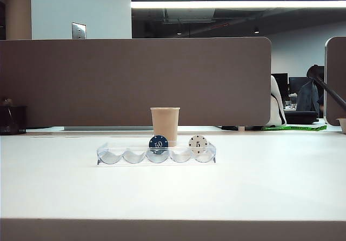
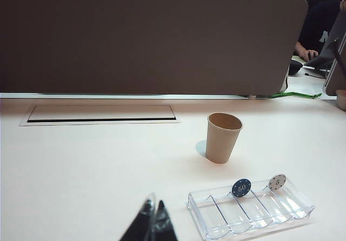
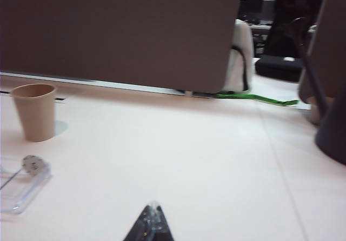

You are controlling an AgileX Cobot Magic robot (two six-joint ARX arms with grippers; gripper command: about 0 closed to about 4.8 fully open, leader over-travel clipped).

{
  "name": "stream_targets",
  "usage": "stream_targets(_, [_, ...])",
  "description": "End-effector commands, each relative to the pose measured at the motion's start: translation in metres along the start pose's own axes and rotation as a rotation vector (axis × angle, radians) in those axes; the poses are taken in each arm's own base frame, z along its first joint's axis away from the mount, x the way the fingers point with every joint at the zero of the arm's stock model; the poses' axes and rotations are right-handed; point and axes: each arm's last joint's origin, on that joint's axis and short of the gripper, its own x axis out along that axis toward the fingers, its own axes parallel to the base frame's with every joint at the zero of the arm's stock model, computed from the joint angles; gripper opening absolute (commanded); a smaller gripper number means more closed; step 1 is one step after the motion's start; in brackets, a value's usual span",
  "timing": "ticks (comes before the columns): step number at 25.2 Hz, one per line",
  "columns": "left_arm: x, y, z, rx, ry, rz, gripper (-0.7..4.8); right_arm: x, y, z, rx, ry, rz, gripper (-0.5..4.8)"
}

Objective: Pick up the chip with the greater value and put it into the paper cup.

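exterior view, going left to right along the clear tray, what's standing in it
clear tray's left end, empty slots → blue 50 chip → white 5 chip at the right end. The paper cup stands behind the tray, not in it.

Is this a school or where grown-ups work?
Most likely an office where grown-ups work. A desk divider stands behind the table, and computer screens show at the desks beyond it. A person sits there. On the table are a cup and a chip tray.

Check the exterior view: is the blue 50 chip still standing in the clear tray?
Yes, the blue 50 chip stands upright in the clear tray's middle slot, in front of the paper cup.
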Motion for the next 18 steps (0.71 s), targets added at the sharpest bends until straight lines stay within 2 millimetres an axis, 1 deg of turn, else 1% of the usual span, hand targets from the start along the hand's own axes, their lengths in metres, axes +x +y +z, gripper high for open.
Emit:
stream_targets(1, [0.000,-0.001,0.001,0.010,-0.011,-0.033,-0.05,-0.001,-0.005,0.003,-0.021,-0.029,-0.062,-0.05])
stream_targets(4, [-0.001,-0.001,-0.004,0.011,-0.013,-0.055,-0.05,-0.001,-0.014,0.004,-0.022,-0.044,-0.129,-0.05])
stream_targets(8, [-0.005,-0.001,-0.009,0.013,-0.033,-0.056,-0.05,-0.002,-0.021,-0.002,0.023,-0.046,-0.073,-0.05])
stream_targets(10, [-0.006,-0.001,-0.013,0.013,-0.035,-0.055,-0.05,-0.001,-0.020,-0.006,0.031,-0.037,-0.062,-0.06])
stream_targets(13, [-0.006,-0.001,-0.018,0.009,0.013,-0.052,-0.05,-0.001,-0.019,-0.006,0.032,-0.038,-0.043,-0.06])
stream_targets(18, [-0.006,-0.001,-0.019,0.004,0.028,-0.051,-0.05,0.000,-0.019,-0.010,0.034,-0.029,-0.046,-0.06])
